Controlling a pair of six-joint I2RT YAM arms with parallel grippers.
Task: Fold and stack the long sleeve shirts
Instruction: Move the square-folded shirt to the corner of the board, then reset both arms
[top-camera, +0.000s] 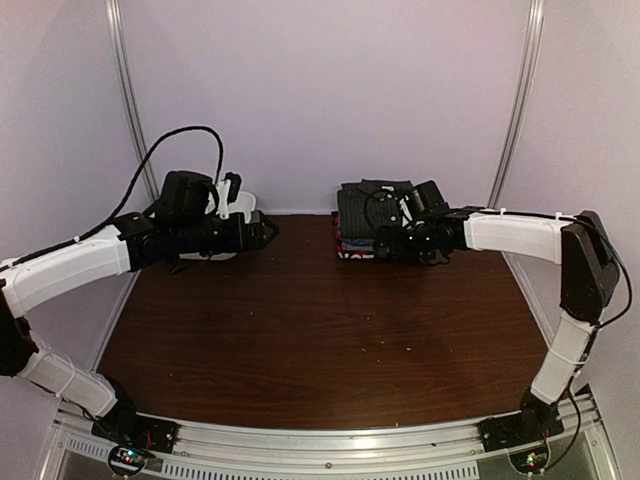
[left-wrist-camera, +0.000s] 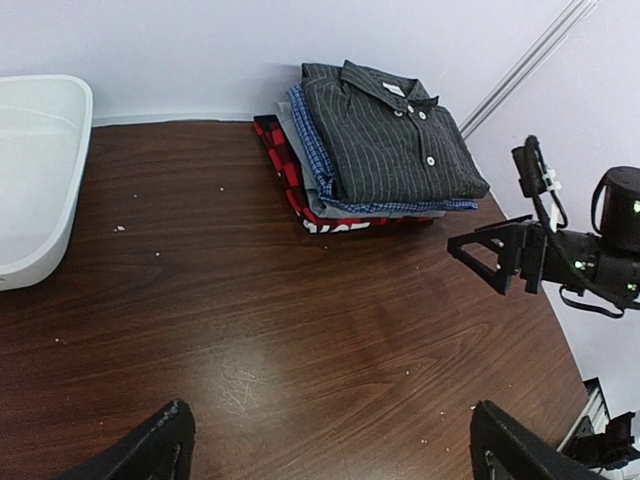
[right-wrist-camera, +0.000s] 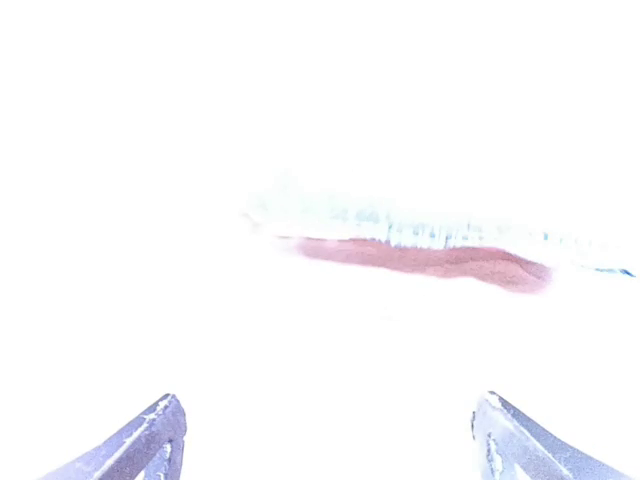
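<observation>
The long sleeve shirts lie folded in one stack (top-camera: 365, 215) at the back of the table, right of centre. On top is a black pinstriped shirt (left-wrist-camera: 395, 135), collar toward the wall. Under it show the edges of a blue checked one (left-wrist-camera: 308, 140), a grey one (left-wrist-camera: 318, 202) and a red-black one (left-wrist-camera: 283, 168). My right gripper (top-camera: 385, 243) hangs open just in front of the stack's right side, holding nothing. My left gripper (top-camera: 268, 228) is open and empty at the back left, pointing toward the stack. The right wrist view is washed out white; only the stack's edge (right-wrist-camera: 420, 245) shows faintly.
A white plastic tub (left-wrist-camera: 40, 170) stands at the back left against the wall, beside my left arm. Dark wooden table top (top-camera: 320, 330) runs from the stack to the arm bases. White walls with metal rails close the back and sides.
</observation>
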